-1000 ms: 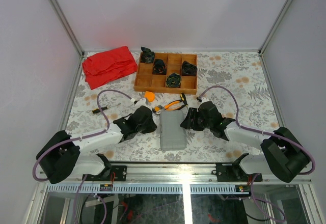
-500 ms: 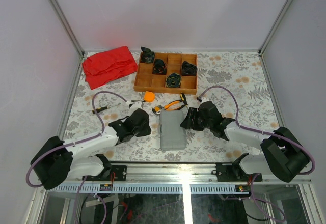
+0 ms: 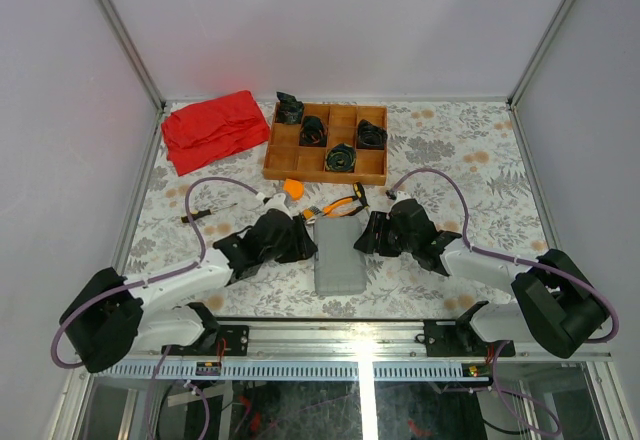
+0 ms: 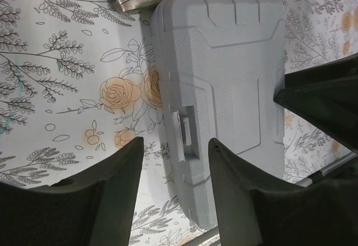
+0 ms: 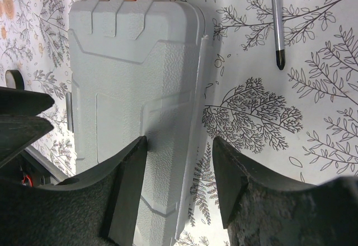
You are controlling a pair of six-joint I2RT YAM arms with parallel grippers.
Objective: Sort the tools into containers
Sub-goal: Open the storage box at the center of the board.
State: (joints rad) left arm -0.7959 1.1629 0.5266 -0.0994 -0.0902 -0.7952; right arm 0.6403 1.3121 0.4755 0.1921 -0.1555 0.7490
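Observation:
The grey case (image 3: 340, 256) lies shut between both arms, latch side to the left. My left gripper (image 3: 303, 235) is open and straddles the latch edge (image 4: 185, 132); in the left wrist view, the left gripper (image 4: 175, 143) has one finger over the cloth and the other over the lid (image 4: 229, 78). My right gripper (image 3: 371, 233) is open astride the case's right edge; the right wrist view has the right gripper (image 5: 180, 141) empty. Orange-handled pliers (image 3: 341, 203) lie just beyond the case. An orange tape measure (image 3: 294, 188) and a screwdriver (image 3: 206, 212) lie to the left.
A brown wooden tray (image 3: 276, 140) holding black coiled bundles stands at the back. A red cloth (image 3: 213, 128) lies at the back left. A screwdriver shaft (image 5: 277, 25) lies on the flowered tablecloth to the right of the case. The metal rail (image 3: 350, 332) runs along the near edge.
My left gripper has gone from shut to open; it drew back left, then moved right again onto the case's latch edge. The right arm has stayed still.

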